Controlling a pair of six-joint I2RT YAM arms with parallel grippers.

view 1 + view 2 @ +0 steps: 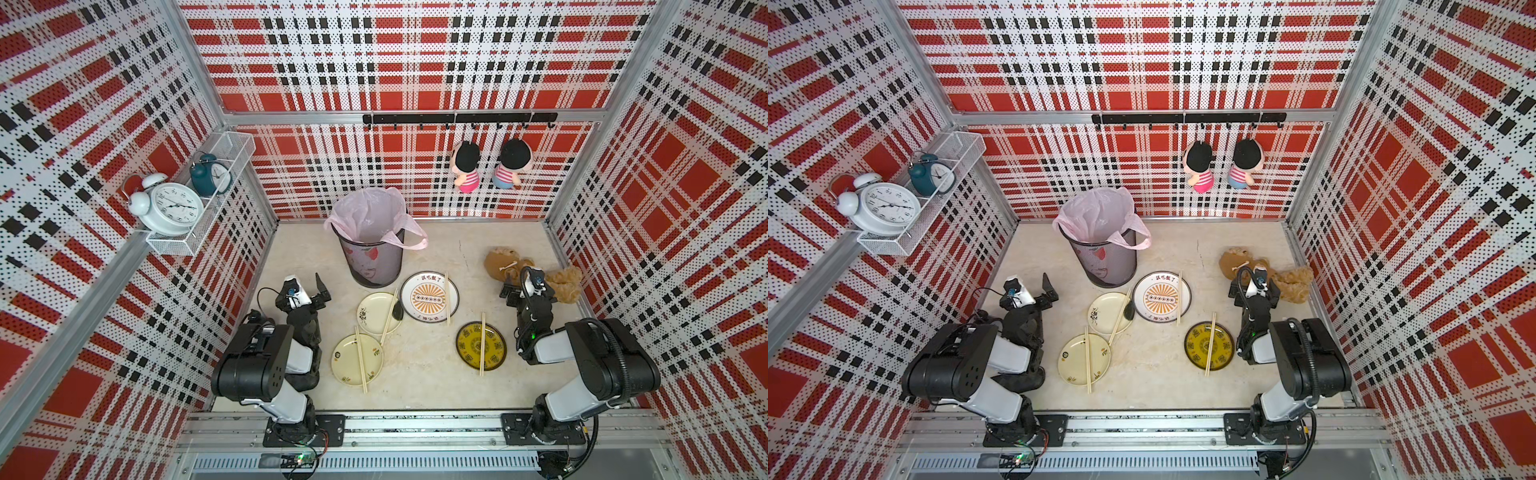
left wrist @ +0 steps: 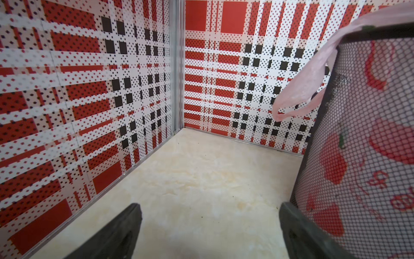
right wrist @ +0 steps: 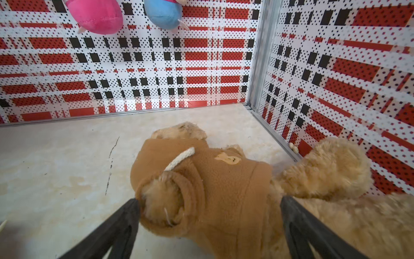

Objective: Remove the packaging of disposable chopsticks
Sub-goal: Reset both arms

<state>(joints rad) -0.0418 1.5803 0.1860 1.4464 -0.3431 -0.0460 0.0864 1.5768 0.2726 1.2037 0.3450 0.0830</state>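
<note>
**Both grippers wide, four pairs bare on plates**

I read the floor in the top views as a clock, with 12 at the back wall. The chopsticks (image 1: 483, 344) lie unwrapped around the middle, one pair to each plate.

- **Near cream plate** (image 1: 345, 368): its pair (image 1: 360, 359) runs 12 to 6 and overhangs the rim at 6.
- **Far cream plate** (image 1: 368, 311): it sits just beside the near one, at its 1 o'clock. Its pair (image 1: 388, 318) leans from 1 to 7, and the low end reaches the near plate's rim.
- **White plate** (image 1: 411, 309): it is just beside the far cream plate, at its 3 o'clock. Its pair (image 1: 447, 298) lies along the plate's own 3 o'clock side.
- **Dark plate** (image 1: 465, 345): it stands apart, at 4 o'clock of the white plate. Its pair runs straight through the centre and past both rims.

The bin (image 1: 372, 266) stands at 12 o'clock of the plates, with a pink liner (image 1: 365, 212) draped over its rim.

The left gripper (image 2: 210, 206) is at the bin's 9 o'clock, jaws spread wide with only floor between them. One finger (image 2: 298, 226) is just beside the mesh.

The right gripper (image 3: 209, 199) is at 2 o'clock of the floor, over the bear (image 3: 212, 175). Its jaws are also wide and straddle the hooded head. I cannot tell whether a fingertip touches the fur.
</note>
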